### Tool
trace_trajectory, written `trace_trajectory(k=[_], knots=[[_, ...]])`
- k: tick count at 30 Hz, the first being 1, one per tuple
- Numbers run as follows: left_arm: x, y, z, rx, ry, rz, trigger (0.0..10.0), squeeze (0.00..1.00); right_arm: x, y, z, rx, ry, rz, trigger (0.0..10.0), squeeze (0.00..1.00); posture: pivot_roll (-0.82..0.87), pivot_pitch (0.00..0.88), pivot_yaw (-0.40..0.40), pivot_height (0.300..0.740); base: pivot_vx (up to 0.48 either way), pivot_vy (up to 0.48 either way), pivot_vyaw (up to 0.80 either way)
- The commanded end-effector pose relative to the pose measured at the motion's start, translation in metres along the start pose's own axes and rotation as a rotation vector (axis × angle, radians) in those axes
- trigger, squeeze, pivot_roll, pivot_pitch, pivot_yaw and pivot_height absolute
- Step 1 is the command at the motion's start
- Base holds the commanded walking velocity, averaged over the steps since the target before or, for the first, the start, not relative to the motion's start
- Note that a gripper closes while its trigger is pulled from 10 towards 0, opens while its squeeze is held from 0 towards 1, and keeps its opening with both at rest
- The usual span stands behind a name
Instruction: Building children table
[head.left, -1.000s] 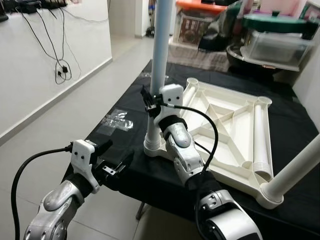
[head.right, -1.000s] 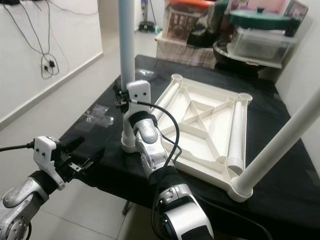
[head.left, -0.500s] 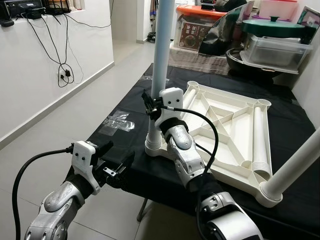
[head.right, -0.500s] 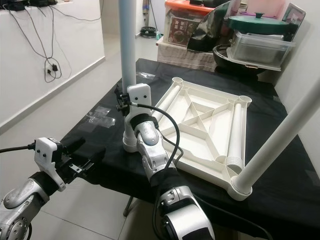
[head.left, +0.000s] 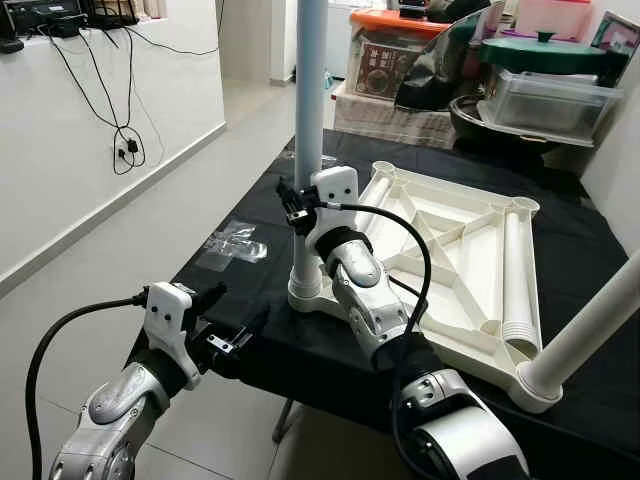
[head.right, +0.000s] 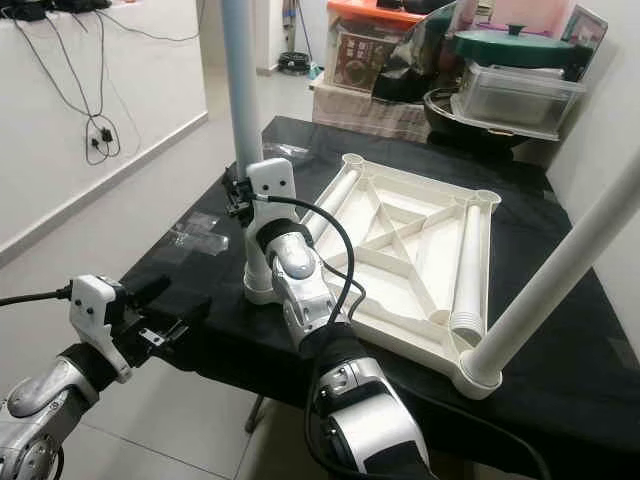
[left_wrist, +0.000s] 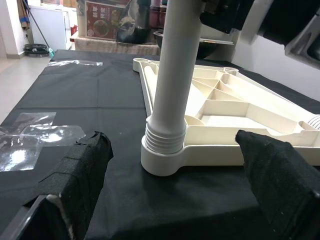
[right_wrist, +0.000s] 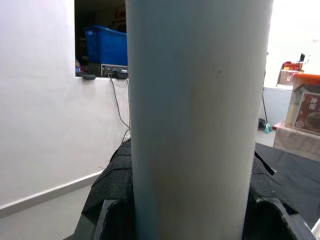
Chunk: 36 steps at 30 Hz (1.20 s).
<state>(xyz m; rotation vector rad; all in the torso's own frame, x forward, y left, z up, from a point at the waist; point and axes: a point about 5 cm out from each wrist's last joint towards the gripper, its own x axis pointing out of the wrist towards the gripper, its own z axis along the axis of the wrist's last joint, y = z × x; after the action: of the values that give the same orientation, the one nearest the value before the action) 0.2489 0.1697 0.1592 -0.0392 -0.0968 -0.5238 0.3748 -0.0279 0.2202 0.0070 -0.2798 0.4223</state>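
A white children's tabletop (head.left: 455, 215) lies upside down on a black-covered table (head.left: 585, 250). One white leg (head.left: 308, 100) stands upright in its near-left corner socket (left_wrist: 162, 157). My right gripper (head.left: 300, 205) is shut on this leg a little above the socket, and the leg (right_wrist: 195, 120) sits between the black pads (right_wrist: 112, 187). A second leg (head.left: 595, 315) leans out of the near-right corner. A third leg (head.left: 517, 270) lies loose inside the frame. My left gripper (head.left: 235, 335) hovers open at the table's front-left edge, its fingers (left_wrist: 75, 170) apart and facing the socket.
Crumpled clear plastic (head.left: 232, 245) lies on the cloth left of the tabletop. Storage boxes and a lidded pot (head.left: 545, 80) crowd the far side of the table. Tiled floor (head.left: 150, 210) opens to the left, with cables (head.left: 125, 150) hanging on the white wall.
The leg held by my right gripper has tipped from a slight rightward lean to nearly upright, its top swinging left. The left gripper has stayed put.
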Motion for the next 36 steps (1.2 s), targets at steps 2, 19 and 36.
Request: trace_trajectory(k=[2,19,36], knots=[[-0.001,-0.002,-0.005,-0.011,0.013,0.002,10.0,0.0,-0.008,-0.006,-0.028,0.036,0.148,-0.024,10.0,0.0,0.11,0.0,-0.109,0.74,0.0,0.0,0.0],[0.0,-0.004,-0.005,-0.01,0.012,-0.003,10.0,0.0,0.002,-0.006,-0.026,0.057,0.209,-0.002,10.0,0.0,0.11,0.0,-0.11,0.74,0.0,0.0,0.0],[0.001,-0.004,-0.006,-0.008,0.015,-0.009,10.0,0.0,0.001,-0.008,-0.026,0.076,0.2,-0.015,10.0,0.0,0.1,0.0,-0.103,0.74,0.0,0.0,0.0]])
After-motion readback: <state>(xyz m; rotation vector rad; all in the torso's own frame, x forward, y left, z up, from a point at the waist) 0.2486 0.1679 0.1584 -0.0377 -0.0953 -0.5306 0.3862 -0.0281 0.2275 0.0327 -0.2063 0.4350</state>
